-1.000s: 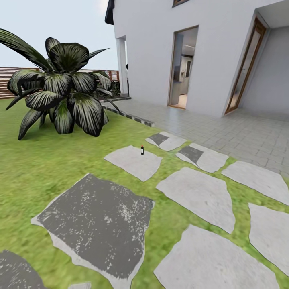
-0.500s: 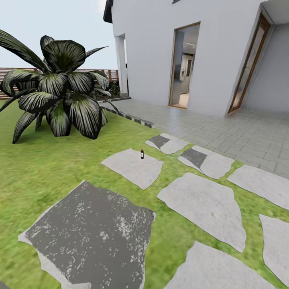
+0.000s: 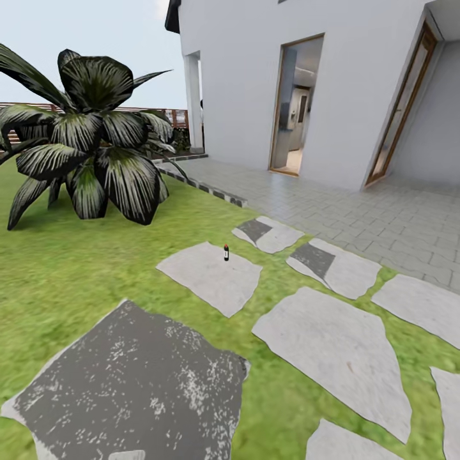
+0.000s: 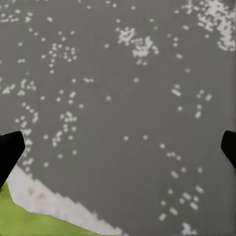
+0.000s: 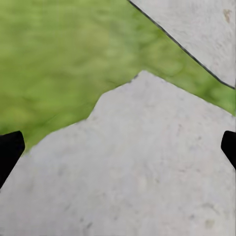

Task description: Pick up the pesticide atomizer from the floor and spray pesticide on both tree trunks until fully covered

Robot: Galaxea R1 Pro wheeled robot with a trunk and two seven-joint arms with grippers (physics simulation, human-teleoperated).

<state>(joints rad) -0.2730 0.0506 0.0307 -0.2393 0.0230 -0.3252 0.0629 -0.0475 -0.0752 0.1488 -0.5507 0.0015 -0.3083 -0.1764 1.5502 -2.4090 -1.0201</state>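
The garden lawn (image 3: 57, 268) runs from a wooden fence (image 3: 166, 116) at the far side to a white house (image 3: 255, 76) with an open door (image 3: 295, 105), and grey stone slabs lie scattered across the grass. A broad dark-leaved plant (image 3: 89, 153) sits on the lawn to the left.

The atomizer (image 3: 226, 252), a small dark bottle with a red band, stands upright on a pale slab (image 3: 211, 276), close to that slab's far edge. Its long axis is vertical. It lies ahead of the robot, well apart from it, almost on the middle line of the head view, so neither arm looks clearly nearer. A dark speckled slab (image 3: 140, 377) lies between the robot and the bottle's slab.

The left gripper (image 4: 118, 147) hangs over the dark speckled slab near its edge with the grass, its fingertips spread wide with nothing between them. The right gripper (image 5: 118, 147) hangs over a pale slab's edge, likewise spread and empty.

The step in hand looks like the approach: the base must likely close the gap straight ahead before either arm can reach down.
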